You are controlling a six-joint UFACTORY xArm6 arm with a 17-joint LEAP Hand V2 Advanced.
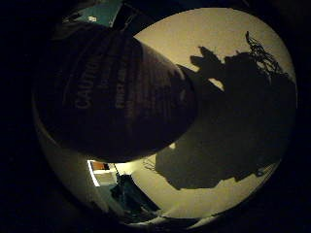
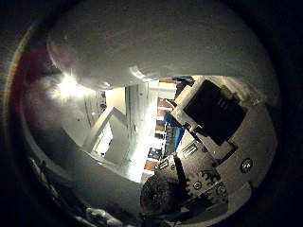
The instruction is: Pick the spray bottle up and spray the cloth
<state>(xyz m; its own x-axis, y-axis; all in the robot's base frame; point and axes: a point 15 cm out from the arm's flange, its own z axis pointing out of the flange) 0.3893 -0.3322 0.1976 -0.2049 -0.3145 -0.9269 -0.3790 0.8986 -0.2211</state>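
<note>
The spray bottle (image 1: 114, 94) fills much of the little finger side palm view, its dark printed body pressed close against the palm; in the thumb side view its white curved wall arches over the scene. Beyond it lies a pale table surface (image 1: 214, 34), crossed by a broad dark shadow (image 1: 233, 126) of the hand and arm. The hand (image 2: 213, 156) shows black and white geared parts curled in beside the bottle, holding it. Past the bottle, a lit room with shelves (image 2: 163, 118) appears
</note>
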